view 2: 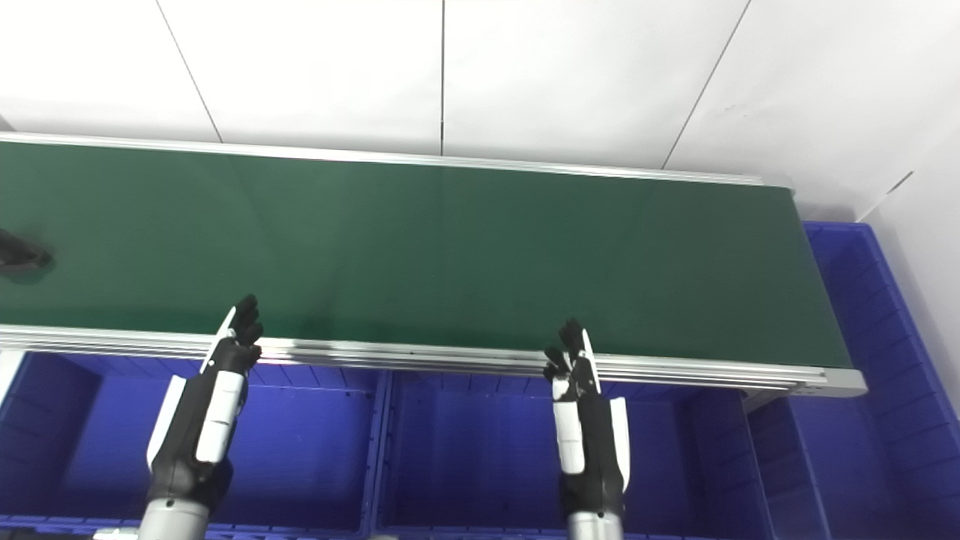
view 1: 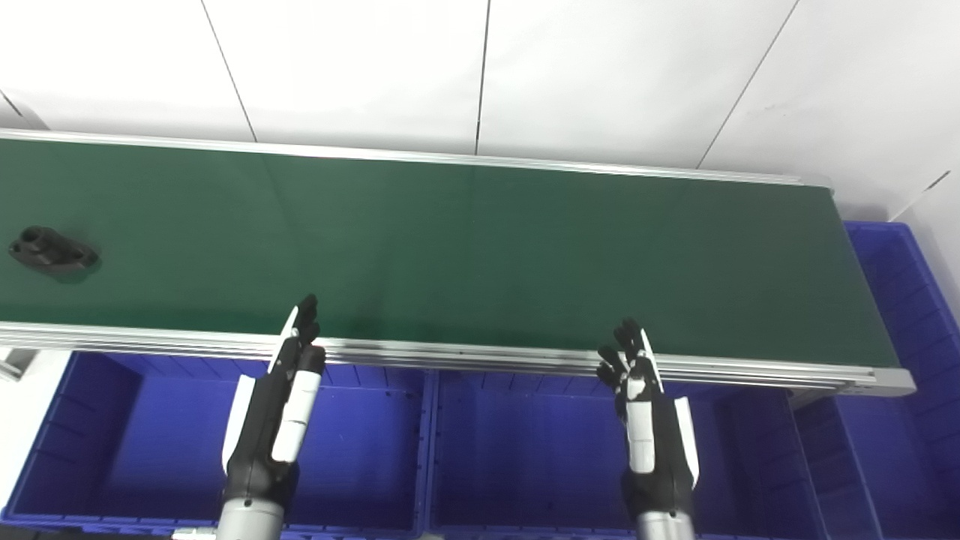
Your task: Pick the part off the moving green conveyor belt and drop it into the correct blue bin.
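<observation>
A small black part (view 1: 51, 251) lies on the green conveyor belt (view 1: 480, 247) at the far left; in the right eye view it shows only at the left edge (view 2: 19, 255). My left hand (view 1: 281, 390) is open and empty, fingers stretched up to the belt's near rail, well right of the part. My right hand (view 1: 641, 397) is open and empty, fingers up at the near rail further right. Below the belt stand blue bins: one under the left hand (view 1: 112, 442), one under the right hand (view 1: 525, 450).
A third blue bin (view 1: 900, 315) wraps round the belt's right end. The belt has aluminium rails (view 1: 480, 356) front and back. A white panelled wall (view 1: 480, 67) stands behind.
</observation>
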